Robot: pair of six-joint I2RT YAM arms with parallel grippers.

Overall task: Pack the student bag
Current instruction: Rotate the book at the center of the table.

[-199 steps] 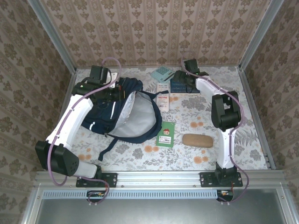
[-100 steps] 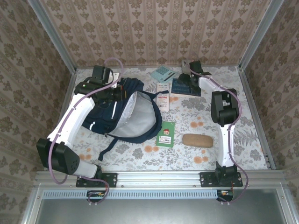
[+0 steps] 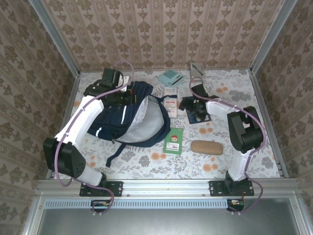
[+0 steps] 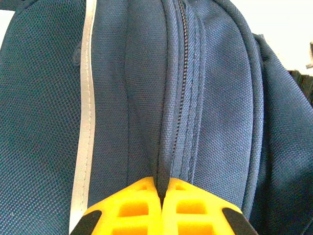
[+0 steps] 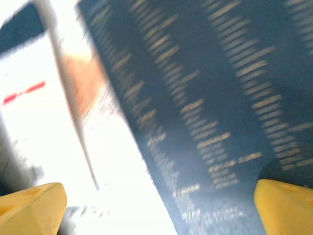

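The left tool (image 4: 163,185) is clamped on a seam fold of the student bag (image 3: 110,127) just ahead; the soft, floppy cloth seems best pinched at seams. The right tool (image 5: 159,198) stands apart.

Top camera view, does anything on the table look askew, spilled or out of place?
The dark-blue book with gold lettering lies twisted diagonally beneath the open right gripper; the white booklets beside it lie straighter. Nothing looks spilled or damaged. The navy-blue fabric backpack gapes open, a fold pinched by the left gripper.
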